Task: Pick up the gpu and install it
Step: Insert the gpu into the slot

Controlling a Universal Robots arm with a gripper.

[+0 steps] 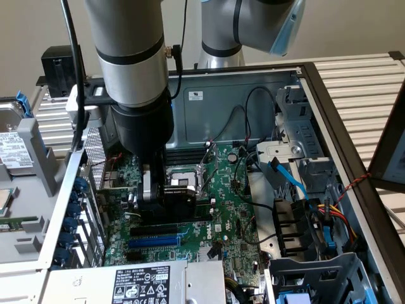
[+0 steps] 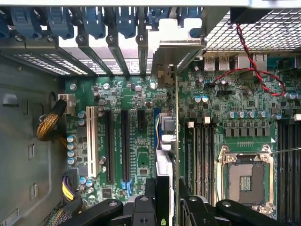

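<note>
Grips the small green gpu point(image 2: 164, 162), with its black cooler shroud and silver metal end bracket, in the black hand point(image 2: 167, 209): partly closed and clamped on both flat faces of the card by the black fingers point(image 2: 141, 209). Sits, in the exterior view, with the hand point(image 1: 161, 196) down inside the open grey metal computer case point(image 1: 209, 104) and the gpu point(image 1: 182, 193) held low over the large green motherboard point(image 1: 234, 209), next to the silver processor socket point(image 1: 183, 174). Cannot tell whether the card's lower edge touches a slot.

Shows what looks like "DELL" in white on the motherboard near a long black slot. Carries print too small to make out on the white power-supply label point(image 1: 142, 282), on the white hard-drive label point(image 1: 16, 152) at the exterior view's left, and on the small white sticker point(image 1: 196, 95) on a case wall.

Stands on edge, square to the motherboard. Runs lengthwise from the hand toward the case's slotted wall, silver bracket end foremost, near the row of blue plastic latches point(image 2: 94, 23). Lies between the long expansion slots point(image 2: 124, 146) and the black memory slots point(image 2: 202, 155).
</note>
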